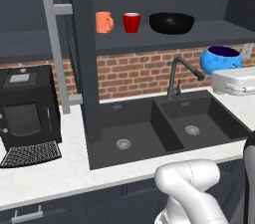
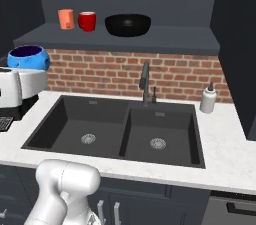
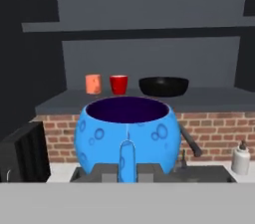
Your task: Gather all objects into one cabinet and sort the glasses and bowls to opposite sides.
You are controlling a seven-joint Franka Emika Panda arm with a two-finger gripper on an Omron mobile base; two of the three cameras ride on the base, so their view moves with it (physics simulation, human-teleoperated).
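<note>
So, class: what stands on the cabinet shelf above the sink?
In a row from the left: orange mug, red cup, wide black bowl. What the cups and the bowl hold cannot be seen from this angle.

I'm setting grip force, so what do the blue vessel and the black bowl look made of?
The blue vessel looks like glazed ceramic: smooth blue wall with painted bubble rings and a dark inside. The black bowl looks like glossy ceramic or glass, judging by the soft highlight on it. Both are rendered, so neither is certain.
</note>
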